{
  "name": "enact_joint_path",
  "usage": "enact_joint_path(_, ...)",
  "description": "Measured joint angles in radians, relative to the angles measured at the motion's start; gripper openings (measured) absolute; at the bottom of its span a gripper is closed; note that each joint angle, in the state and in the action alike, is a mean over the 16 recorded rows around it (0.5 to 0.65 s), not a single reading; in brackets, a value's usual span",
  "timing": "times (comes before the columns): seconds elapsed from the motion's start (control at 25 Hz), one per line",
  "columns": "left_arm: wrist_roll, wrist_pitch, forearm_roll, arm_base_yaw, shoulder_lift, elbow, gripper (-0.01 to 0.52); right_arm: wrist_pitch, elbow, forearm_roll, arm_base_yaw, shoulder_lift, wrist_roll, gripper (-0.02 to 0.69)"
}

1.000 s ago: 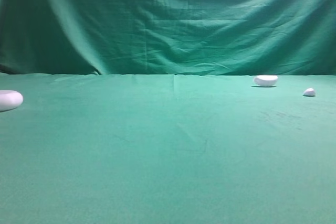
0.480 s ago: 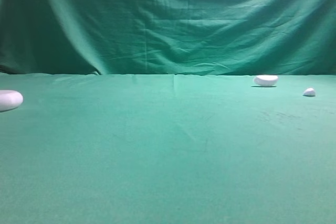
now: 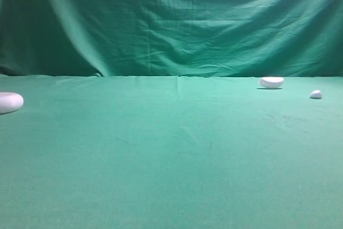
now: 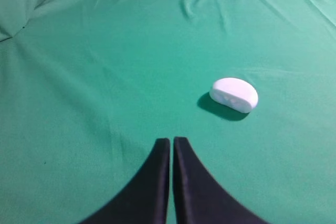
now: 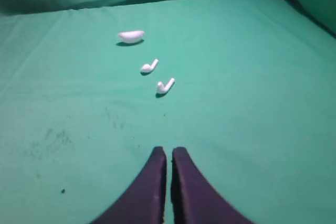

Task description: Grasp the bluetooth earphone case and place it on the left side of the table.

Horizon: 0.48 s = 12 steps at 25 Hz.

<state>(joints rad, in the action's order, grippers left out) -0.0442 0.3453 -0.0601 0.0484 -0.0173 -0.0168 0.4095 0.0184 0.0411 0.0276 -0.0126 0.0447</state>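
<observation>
- White bluetooth earphone case [image 3: 9, 102] lies at the left edge of the frame on the green table [image 3: 171, 159].
- Left gripper [image 4: 171, 141] has its tips together, holding nothing.
- Right gripper [image 5: 169, 151] likewise.

Smooth white rounded earphone case [image 3: 9, 102], closed, flat on the green worktop [image 3: 171, 159] at far left edge.

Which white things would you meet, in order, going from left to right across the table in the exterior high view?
Earphone case at the left edge → bowl-shaped piece → tiny pebble-like piece, all lying apart on the table.
</observation>
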Motion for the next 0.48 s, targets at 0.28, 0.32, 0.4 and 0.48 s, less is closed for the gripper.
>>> enact_joint_path(0.28,0.0,0.0,0.0,0.0,0.0,0.0,0.0,-0.007,0.004,-0.002,-0.001,0.0,0.0,0.0)
enact_joint_path(0.32,0.0,0.0,0.0,0.0,0.0,0.0,0.0,-0.007,0.004,-0.002,-0.001,0.0,0.0,0.0)
enact_joint_path(0.4,0.0,0.0,0.0,0.0,0.0,0.0,0.0,-0.008,0.004,-0.002,-0.001,0.0,0.0,0.0)
enact_joint_path(0.48,0.0,0.0,0.0,0.0,0.0,0.0,0.0,-0.008,0.004,-0.002,-0.001,0.0,0.0,0.0)
